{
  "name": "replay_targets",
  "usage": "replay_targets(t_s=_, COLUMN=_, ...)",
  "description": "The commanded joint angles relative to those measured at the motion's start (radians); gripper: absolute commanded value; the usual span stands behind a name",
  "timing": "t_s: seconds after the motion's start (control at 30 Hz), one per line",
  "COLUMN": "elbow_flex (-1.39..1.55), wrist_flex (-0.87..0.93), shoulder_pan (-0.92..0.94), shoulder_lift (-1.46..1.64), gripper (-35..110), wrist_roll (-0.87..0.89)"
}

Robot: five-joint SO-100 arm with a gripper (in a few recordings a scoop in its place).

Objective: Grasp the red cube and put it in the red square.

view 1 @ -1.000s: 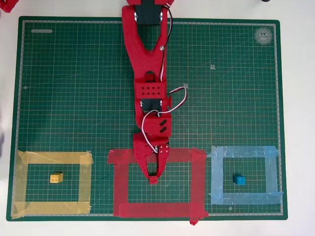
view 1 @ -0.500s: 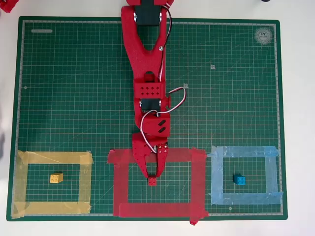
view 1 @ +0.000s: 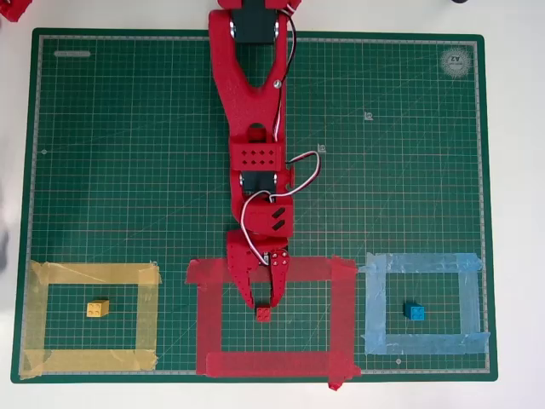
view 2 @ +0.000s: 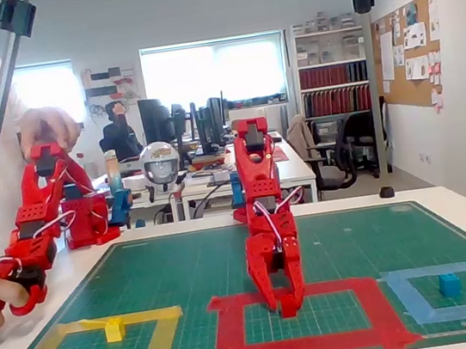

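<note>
The red cube (view 1: 264, 314) lies on the green mat inside the red square (view 1: 209, 317), in the upper middle of its opening in the overhead view. My red gripper (view 1: 264, 301) points down the picture over the square's top strip, and its fingertips stand just short of the cube. The jaws are open, with a narrow gap between them and nothing held. In the fixed view the gripper (view 2: 284, 304) hangs low over the red square (view 2: 229, 329), and the red cube (view 2: 288, 310) sits at its tips, hard to tell from the red fingers.
A yellow cube (view 1: 97, 308) sits inside the yellow tape outline (view 1: 34, 315) at the left. A blue cube (view 1: 415, 312) sits inside the light-blue tape outline (view 1: 470, 302) at the right. The green cutting mat (view 1: 128, 153) covers the table.
The gripper's jaws have spread a little and the arm has stayed in place. The red cube stays on the mat, now free below the fingertips.
</note>
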Motion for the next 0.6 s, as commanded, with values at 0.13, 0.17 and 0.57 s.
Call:
replay_targets(t_s=0.13, elbow_flex=0.17, wrist_flex=0.017, shoulder_pan=-0.029, shoulder_lift=0.213, gripper=14, wrist_roll=-0.023)
replay_targets(t_s=0.17, elbow_flex=0.201, wrist_flex=0.023, shoulder_pan=-0.034, shoulder_lift=0.244, gripper=14, wrist_roll=-0.021)
replay_targets(t_s=0.57, elbow_flex=0.611, wrist_flex=0.14, shoulder_pan=-0.095, shoulder_lift=0.733, gripper=1, wrist_roll=0.061)
